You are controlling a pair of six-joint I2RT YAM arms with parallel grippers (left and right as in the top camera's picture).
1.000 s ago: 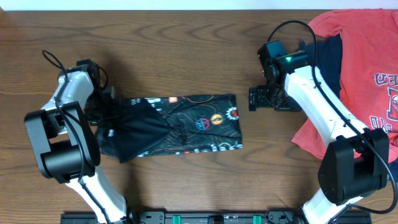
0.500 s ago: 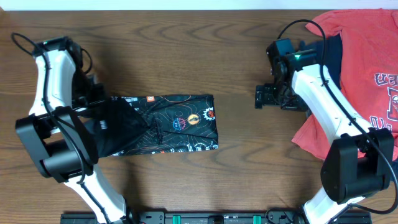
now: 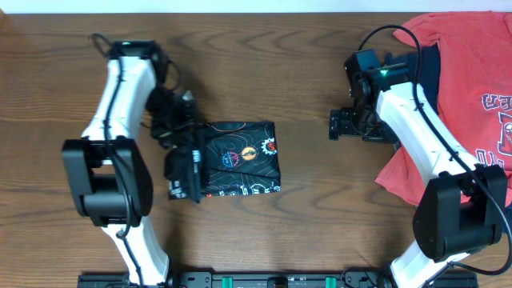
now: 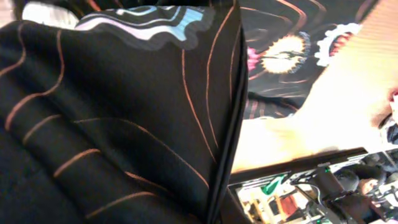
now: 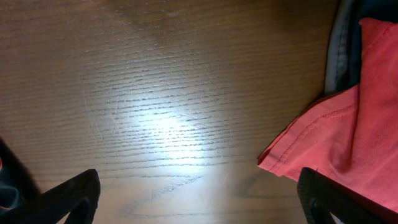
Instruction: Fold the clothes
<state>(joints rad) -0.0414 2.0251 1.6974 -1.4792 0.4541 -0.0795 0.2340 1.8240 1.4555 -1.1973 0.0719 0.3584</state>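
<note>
The black T-shirt [image 3: 240, 158] lies part-folded on the worktop [image 3: 264, 64], left of centre. The left gripper [image 3: 184, 171] holds its left end raised, jaws clamped on the fabric. The right gripper [image 3: 335, 126] hovers beside the red T-shirt [image 3: 472, 72], jaws apart.

The left arm [image 3: 118, 100] reaches toward 12 o'clock, bends at the elbow, and angles its wrist back toward 5 o'clock. The left claw [image 3: 182, 160] is clamped on the clothes [image 3: 240, 156]. The right arm [image 3: 416, 120] leans toward 11 o'clock. The right claw [image 3: 338, 126] points straight down above the counter [image 3: 264, 64], fingers spread wide.
</note>
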